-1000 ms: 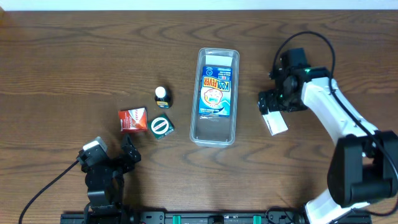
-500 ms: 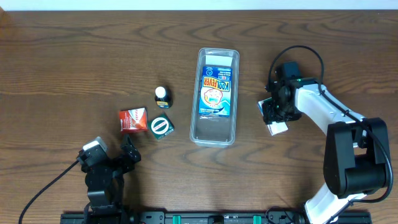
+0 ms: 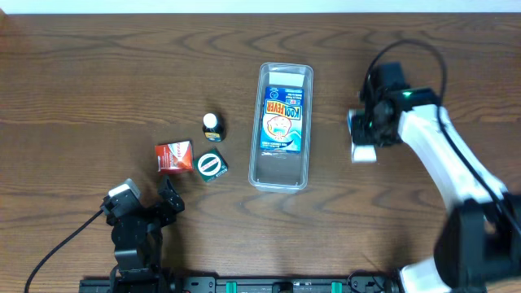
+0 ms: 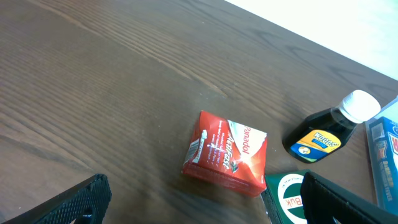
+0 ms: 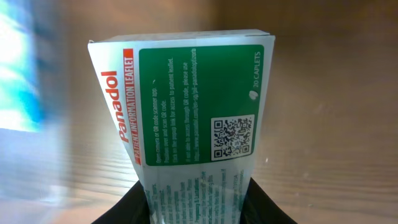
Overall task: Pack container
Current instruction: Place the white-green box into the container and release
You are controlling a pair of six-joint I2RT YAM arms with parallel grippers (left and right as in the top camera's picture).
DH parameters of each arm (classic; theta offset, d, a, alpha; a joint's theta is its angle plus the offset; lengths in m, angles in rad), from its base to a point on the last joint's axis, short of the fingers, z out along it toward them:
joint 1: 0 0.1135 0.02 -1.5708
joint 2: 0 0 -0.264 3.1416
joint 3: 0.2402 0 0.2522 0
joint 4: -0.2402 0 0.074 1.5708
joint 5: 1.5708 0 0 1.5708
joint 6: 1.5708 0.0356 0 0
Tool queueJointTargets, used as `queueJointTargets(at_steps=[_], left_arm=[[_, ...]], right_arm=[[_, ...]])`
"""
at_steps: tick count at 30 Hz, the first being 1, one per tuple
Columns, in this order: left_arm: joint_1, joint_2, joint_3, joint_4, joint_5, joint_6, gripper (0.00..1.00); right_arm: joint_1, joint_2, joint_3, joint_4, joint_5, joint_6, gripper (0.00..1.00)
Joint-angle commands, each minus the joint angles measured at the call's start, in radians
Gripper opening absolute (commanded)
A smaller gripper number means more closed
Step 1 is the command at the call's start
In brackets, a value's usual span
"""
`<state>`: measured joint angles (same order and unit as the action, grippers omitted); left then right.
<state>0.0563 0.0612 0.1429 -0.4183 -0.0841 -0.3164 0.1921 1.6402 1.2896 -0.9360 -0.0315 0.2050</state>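
Now, my right gripper (image 3: 362, 138): clamped on the box (image 5: 186, 112)
Container (image 3: 279, 169): to its left
My left gripper (image 3: 169, 198): wide

A dark wood-grain table (image 3: 81, 81) fills the view (a pale strip (image 3: 260, 5) runs along its far edge).

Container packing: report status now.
Right pincer shut on Panadol box, right of container. Left pincer open, empty, near front edge. Container holds one Kool Fever pack. Nothing between box and container.
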Motion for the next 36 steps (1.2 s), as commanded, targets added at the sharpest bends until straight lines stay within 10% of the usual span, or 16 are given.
queueJointTargets(at_steps=[1, 18, 27, 36], left_arm=[[-0.003, -0.006, -0.019, -0.003, -0.002, 0.009, 0.98], [-0.003, -0.006, -0.019, -0.003, -0.002, 0.009, 0.98], [-0.003, -0.006, -0.019, -0.003, -0.002, 0.009, 0.98], [-0.003, -0.006, -0.019, -0.003, -0.002, 0.009, 0.98]], right_arm=[[0.077, -0.122, 0.068, 0.008, -0.002, 0.118, 0.24], [0.408, 0.167, 0.07, 0.482, 0.099, 0.474, 0.24], [0.395, 0.272, 0.072, 0.631, 0.057, 0.411, 0.68], [0.308, 0.013, 0.072, 0.52, 0.046, 0.241, 0.79]])
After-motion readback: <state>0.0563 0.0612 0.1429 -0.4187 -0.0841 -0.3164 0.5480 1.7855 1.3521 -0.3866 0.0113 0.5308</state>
